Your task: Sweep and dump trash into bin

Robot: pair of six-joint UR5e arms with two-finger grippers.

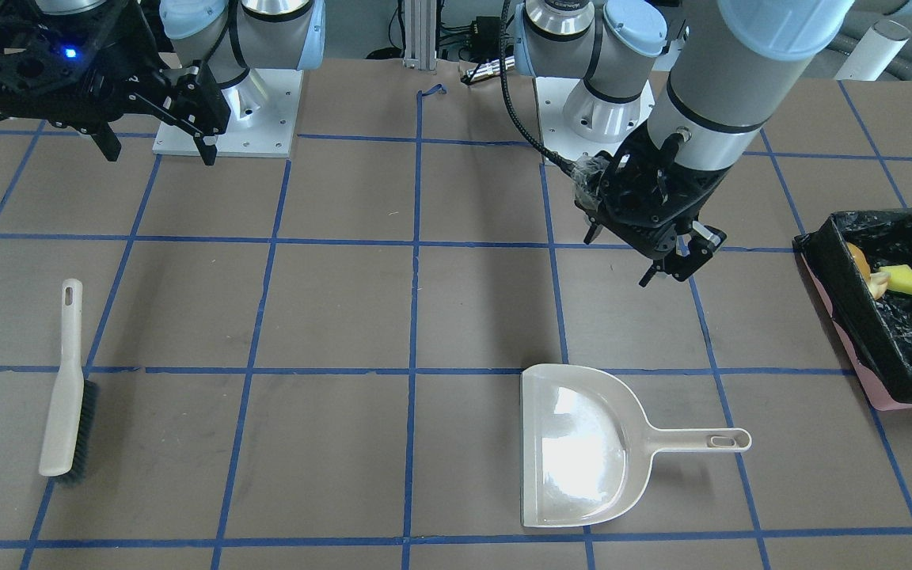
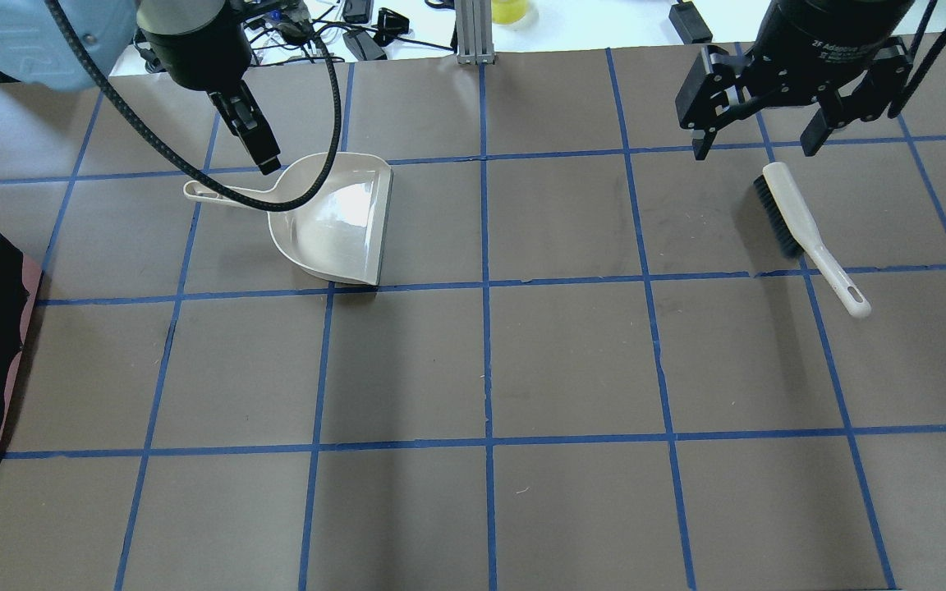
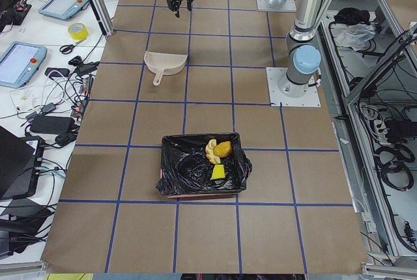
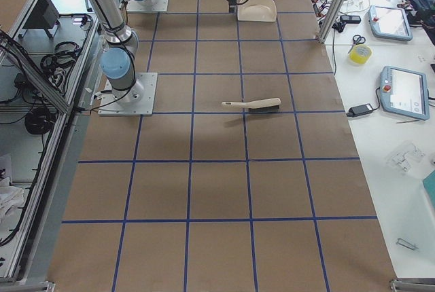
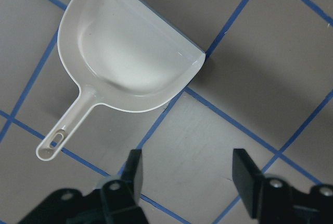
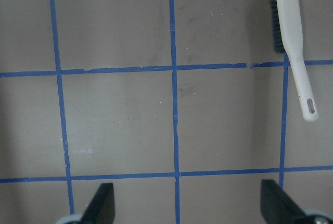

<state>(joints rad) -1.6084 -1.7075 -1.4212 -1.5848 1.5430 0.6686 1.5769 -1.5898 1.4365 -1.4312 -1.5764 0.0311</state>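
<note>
The bin (image 1: 899,348), pink with a black bag liner, stands at the table's end on my left side and also shows in the exterior left view (image 3: 189,172). All three trash bits lie inside it: the golden-brown lump (image 3: 223,149), the cream crescent (image 3: 210,152) and the yellow wedge (image 1: 903,280). My left gripper (image 5: 187,177) is open and empty, hovering above the table beside the handle of the beige dustpan (image 5: 125,62). My right gripper (image 2: 754,148) is open and empty, raised just beyond the brush (image 2: 801,230).
The dustpan (image 2: 333,222) lies flat and empty on the brown, blue-taped table. The brush (image 1: 68,388) lies on its side on the far right half. Operator desks with tablets and cables flank the table's long edge.
</note>
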